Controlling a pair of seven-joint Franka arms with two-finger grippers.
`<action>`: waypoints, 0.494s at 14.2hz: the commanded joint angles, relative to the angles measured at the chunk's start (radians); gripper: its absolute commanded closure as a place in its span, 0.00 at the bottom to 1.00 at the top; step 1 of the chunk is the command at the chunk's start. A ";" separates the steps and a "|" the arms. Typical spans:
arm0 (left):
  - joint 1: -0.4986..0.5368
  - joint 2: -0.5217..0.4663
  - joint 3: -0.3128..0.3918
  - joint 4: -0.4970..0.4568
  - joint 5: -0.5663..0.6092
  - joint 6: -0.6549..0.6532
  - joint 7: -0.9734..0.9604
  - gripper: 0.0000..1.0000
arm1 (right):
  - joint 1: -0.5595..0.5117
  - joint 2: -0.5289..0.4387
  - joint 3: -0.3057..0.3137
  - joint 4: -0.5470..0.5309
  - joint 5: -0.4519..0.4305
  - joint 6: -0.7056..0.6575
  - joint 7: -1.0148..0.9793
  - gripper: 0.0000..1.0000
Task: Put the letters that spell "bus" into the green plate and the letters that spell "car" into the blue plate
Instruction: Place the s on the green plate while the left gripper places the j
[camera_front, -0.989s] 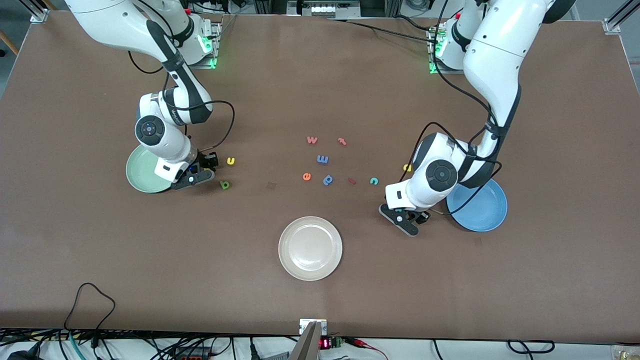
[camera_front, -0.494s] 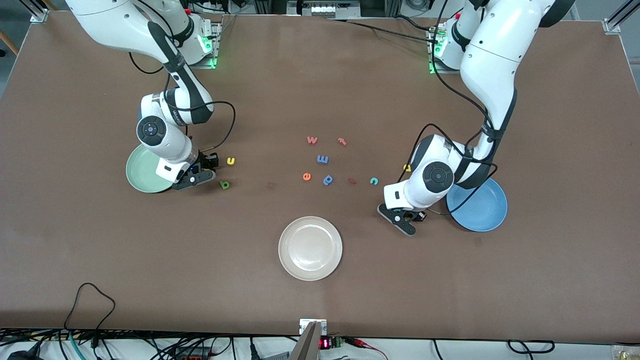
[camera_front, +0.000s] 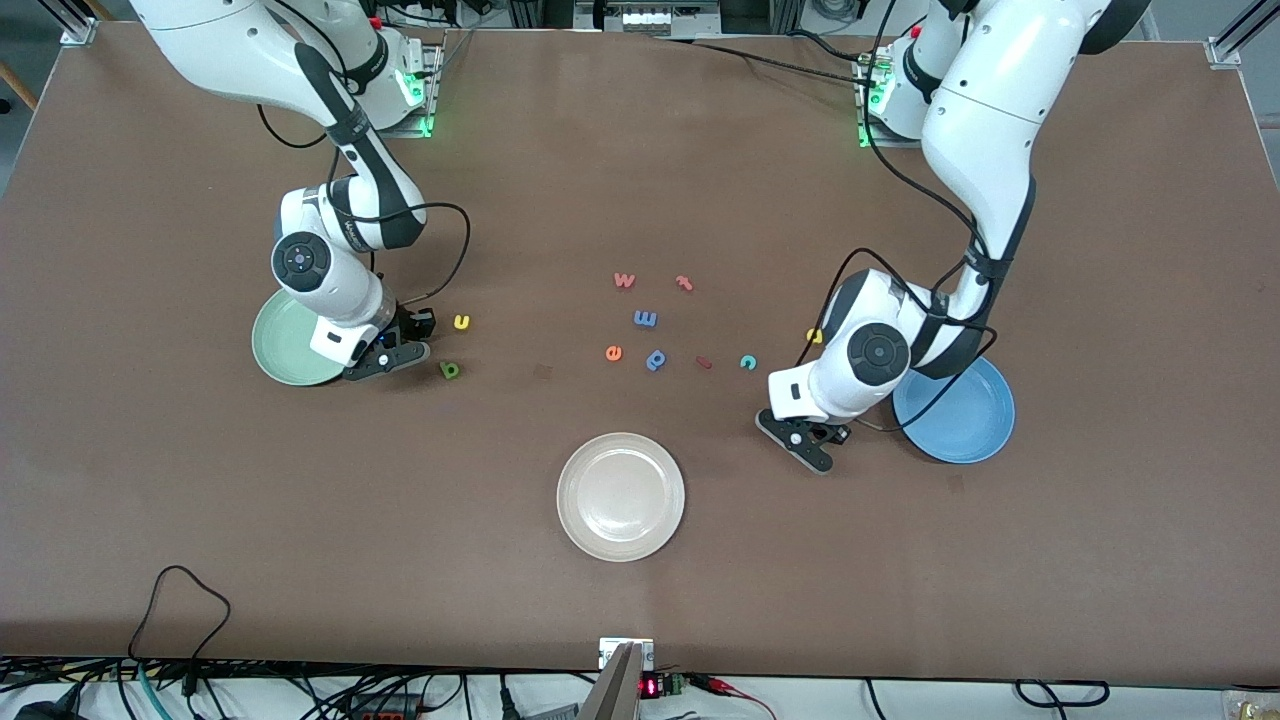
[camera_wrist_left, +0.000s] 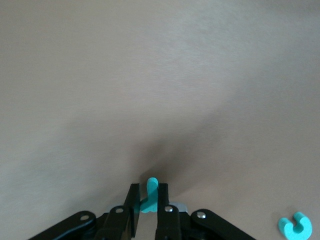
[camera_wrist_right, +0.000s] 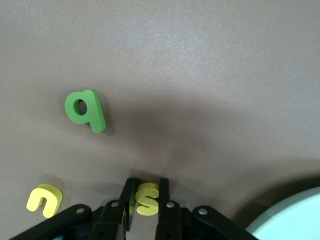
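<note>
My right gripper (camera_wrist_right: 147, 184) is shut on the yellow "s" (camera_wrist_right: 149, 197), low at the table beside the green plate (camera_front: 280, 350). Close by lie the green "q" (camera_wrist_right: 86, 110) and the yellow "n" (camera_wrist_right: 45, 199). In the front view they show as "b" (camera_front: 450, 370) and "u" (camera_front: 461, 321). My left gripper (camera_wrist_left: 149, 187) is shut on the teal "r" (camera_wrist_left: 150, 195), low at the table beside the blue plate (camera_front: 965, 420). The teal "c" (camera_front: 748, 362) lies nearby. The yellow "a" (camera_front: 815, 336) peeks out beside the left arm.
A white plate (camera_front: 620, 497) sits mid-table, nearer the front camera. Loose letters lie in the middle: pink "w" (camera_front: 624, 280), red "r"-like letter (camera_front: 684, 283), blue "m" (camera_front: 645, 319), orange "e" (camera_front: 614, 352), blue "p" (camera_front: 656, 359), a dark red piece (camera_front: 704, 362).
Both hands have barely shifted in the front view. The letters lying loose on the table have not moved.
</note>
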 joint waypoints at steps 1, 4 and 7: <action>0.034 -0.096 0.046 0.019 -0.007 -0.171 0.016 0.95 | -0.008 -0.012 0.003 0.044 -0.001 -0.035 -0.015 0.90; 0.148 -0.137 0.075 0.021 0.043 -0.343 0.034 0.95 | -0.054 -0.092 0.002 0.075 -0.001 -0.158 -0.015 0.90; 0.254 -0.127 0.074 -0.034 0.105 -0.331 0.040 0.94 | -0.184 -0.135 0.002 0.105 -0.001 -0.299 -0.147 0.90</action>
